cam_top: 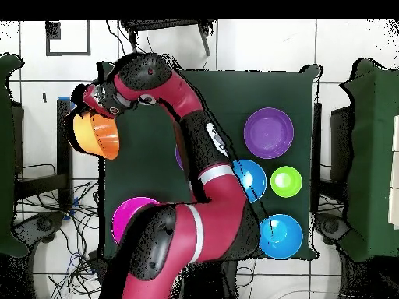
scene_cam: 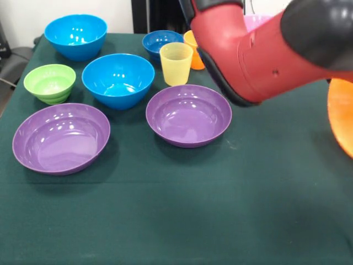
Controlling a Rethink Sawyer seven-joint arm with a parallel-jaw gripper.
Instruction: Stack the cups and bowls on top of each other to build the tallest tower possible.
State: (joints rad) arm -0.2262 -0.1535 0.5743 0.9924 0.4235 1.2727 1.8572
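Note:
My gripper (cam_top: 88,107) reaches past the table's left edge in the overhead view and is shut on the rim of the large yellow-orange bowl (cam_top: 98,135), which hangs tilted; the bowl also shows at the front view's right edge (scene_cam: 342,113). On the table stand two purple bowls (scene_cam: 61,137) (scene_cam: 188,115), two bright blue bowls (scene_cam: 75,36) (scene_cam: 118,80), the green bowl (scene_cam: 50,83), the small dark blue bowl (scene_cam: 161,43), the yellow cup (scene_cam: 176,63) and the orange cup (scene_cam: 191,48) half hidden behind it. The pink bowl (scene_cam: 256,21) peeks from behind my arm. Each piece stands singly and upright.
My red arm (scene_cam: 259,55) crosses the front view's top right and hides the table behind it. The dark green cloth (scene_cam: 220,210) covers the table. In the overhead view the pink bowl (cam_top: 131,218) sits near my base.

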